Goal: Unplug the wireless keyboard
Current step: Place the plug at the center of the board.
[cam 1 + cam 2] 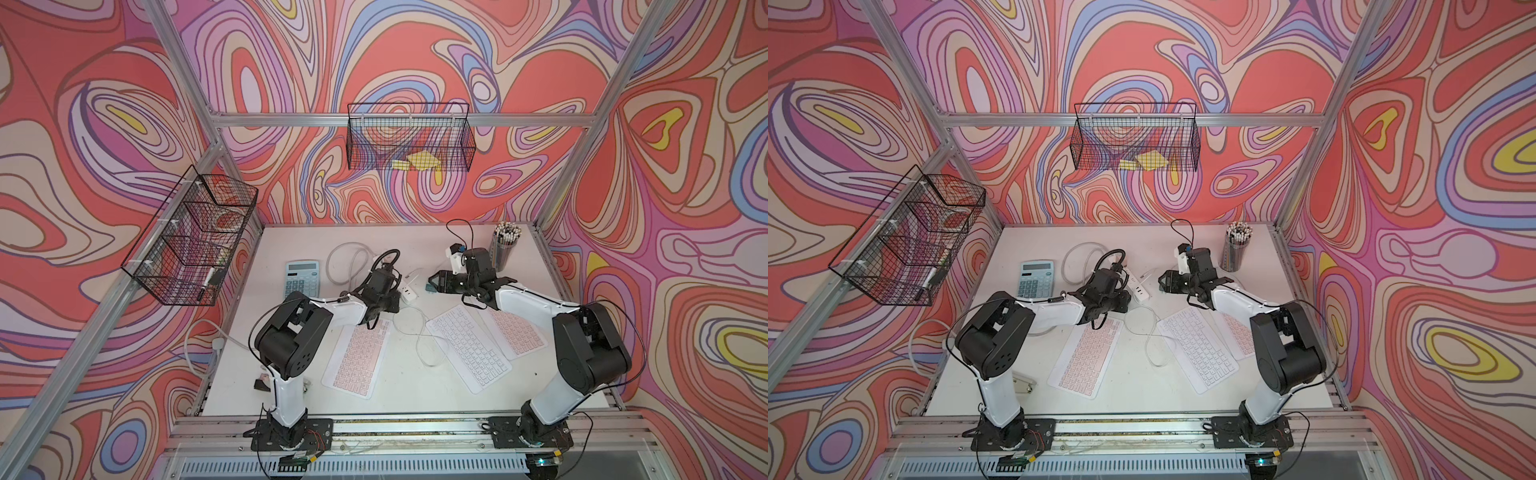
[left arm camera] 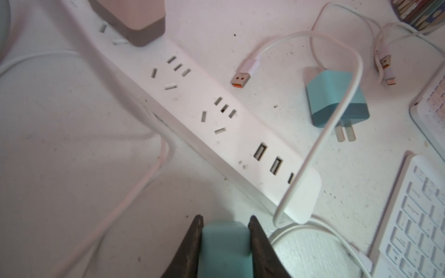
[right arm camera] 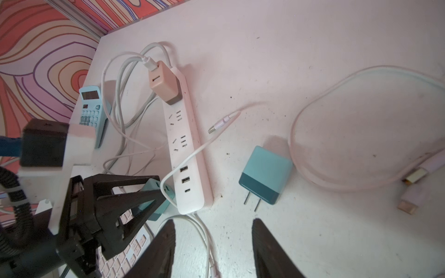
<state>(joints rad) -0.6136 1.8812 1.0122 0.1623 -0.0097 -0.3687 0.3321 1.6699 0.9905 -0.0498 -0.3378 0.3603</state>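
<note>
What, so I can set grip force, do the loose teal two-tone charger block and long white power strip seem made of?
Loose teal two-tone charger block: likely hard moulded plastic, matte, rounded edges; two bare metal prongs. Long white power strip: probably rigid plastic, smooth satin finish, with moulded socket slots.

The power strip (image 2: 192, 96) lies on the table (image 1: 415, 386) behind the left keyboard (image 1: 357, 357), middle keyboard (image 1: 469, 349) and right keyboard (image 1: 519, 332); the middle appears to overlap the right. The calculator (image 1: 302, 278) lies left of the strip, the pencil cup (image 1: 504, 249) at the rear right. The plugged charger (image 3: 163, 84) sits in the strip's far end; the loose charger (image 3: 263, 178) lies just right of its near end. The held charger (image 2: 225, 245) sits in the left gripper (image 2: 225, 223) beside that end.
</note>
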